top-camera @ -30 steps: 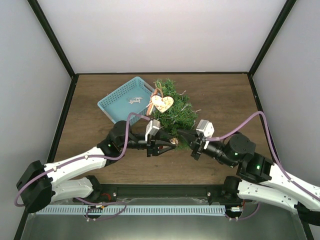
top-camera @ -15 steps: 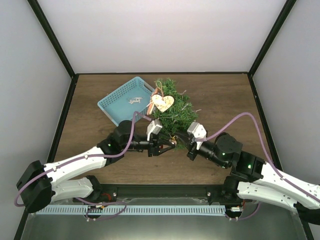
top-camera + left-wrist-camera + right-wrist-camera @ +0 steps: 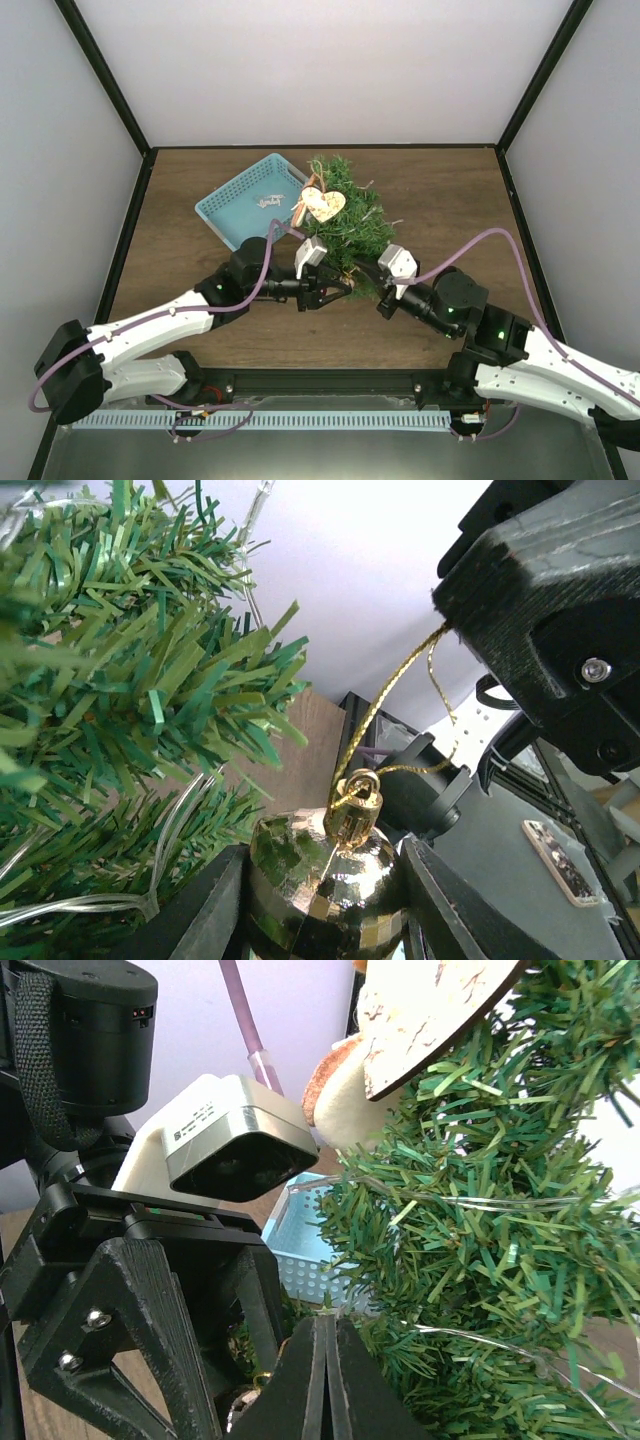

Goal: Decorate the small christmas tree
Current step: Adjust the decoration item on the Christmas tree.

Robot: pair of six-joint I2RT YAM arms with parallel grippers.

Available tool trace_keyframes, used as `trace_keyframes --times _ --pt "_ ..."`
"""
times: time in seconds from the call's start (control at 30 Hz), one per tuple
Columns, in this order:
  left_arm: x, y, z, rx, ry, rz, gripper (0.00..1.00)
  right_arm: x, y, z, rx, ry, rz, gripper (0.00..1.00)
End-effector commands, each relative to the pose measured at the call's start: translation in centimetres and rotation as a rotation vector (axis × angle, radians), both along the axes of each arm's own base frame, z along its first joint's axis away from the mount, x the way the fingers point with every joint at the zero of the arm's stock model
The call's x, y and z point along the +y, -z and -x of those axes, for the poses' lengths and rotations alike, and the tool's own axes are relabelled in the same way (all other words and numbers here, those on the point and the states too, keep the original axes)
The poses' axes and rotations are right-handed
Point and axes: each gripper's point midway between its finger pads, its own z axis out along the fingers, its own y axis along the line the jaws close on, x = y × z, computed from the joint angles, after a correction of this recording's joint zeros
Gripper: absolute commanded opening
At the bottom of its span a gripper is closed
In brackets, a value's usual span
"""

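The small christmas tree (image 3: 347,218) stands on the brown bench (image 3: 440,200), just right of the middle and toward the back, with a light-blue basket (image 3: 245,205) close against its left side. A pale wooden heart (image 3: 323,205) hangs high on the tree's left face, and a clear light wire (image 3: 190,810) threads through the green needles. 1 small silvery piece (image 3: 268,201) lies in the basket.

Both arms reach in to the tree's near side, and their tips meet low at its front edge. The left pincer (image 3: 325,905) grips a gold bauble (image 3: 320,875): its 2 black fingers (image 3: 205,920) press the faceted ball from either side, cap up, just under a low branch. From the cap a gold cord (image 3: 385,705) rises in a loop. 1 strand runs straight up to the tip of the right pincer (image 3: 322,1360), and the other hangs slack beside it.

The right pincer is closed, its 2 fingers pressed flat together with no gap, and the cord's upper end is pinched at their tip. It sits just above and to the right of the bauble, close against the tree's lower needles. In the right wrist view the left arm's black finger frame (image 3: 130,1310) and grey camera housing (image 3: 225,1135) sit directly opposite, with the basket behind them and the heart overhead.
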Motion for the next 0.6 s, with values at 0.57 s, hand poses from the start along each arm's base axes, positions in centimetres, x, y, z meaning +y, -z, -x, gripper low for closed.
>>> trace_keyframes --times 0.57 --pt "0.33 -0.87 -0.86 0.017 -0.066 -0.024 0.35 -0.84 -0.56 -0.85 -0.164 0.053 0.031 0.01"
